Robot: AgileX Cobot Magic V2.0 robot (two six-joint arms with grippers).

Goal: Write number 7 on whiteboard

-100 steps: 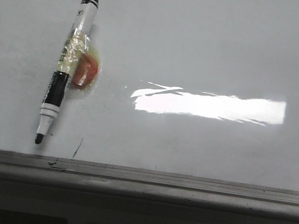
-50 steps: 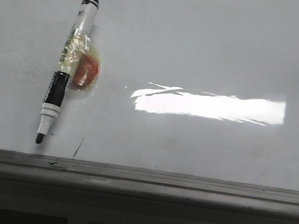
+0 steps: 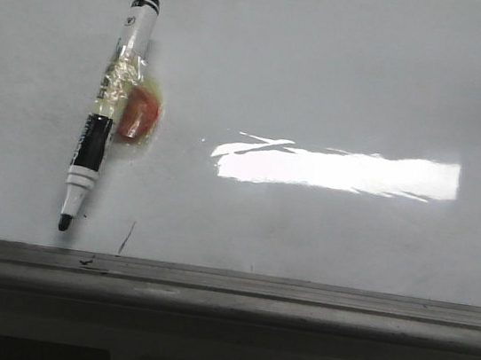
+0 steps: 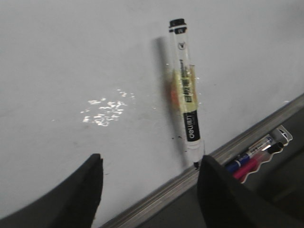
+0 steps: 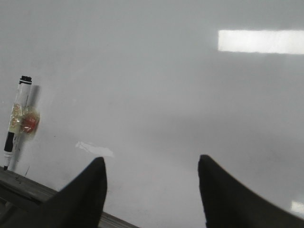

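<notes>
No number 7 is drawn yet on the whiteboard (image 3: 344, 78); the marker (image 3: 105, 112) clings near its ledge (image 3: 296, 297), seemingly by a taped red magnet (image 3: 137, 116), within reach of the left hand (image 4: 149, 190) and right hand (image 5: 152, 190), both apart and empty.

Marker (image 4: 185, 95) on the whiteboard (image 4: 71, 57): I read "deli" in white on its black band, print sideways. Yellow label characters stayed illegible.

Black-and-white capless marker (image 3: 104, 115) with taped red magnet: unmoved on the glossy white-grey whiteboard (image 3: 344, 78) across the front views; tilt unchanged
</notes>
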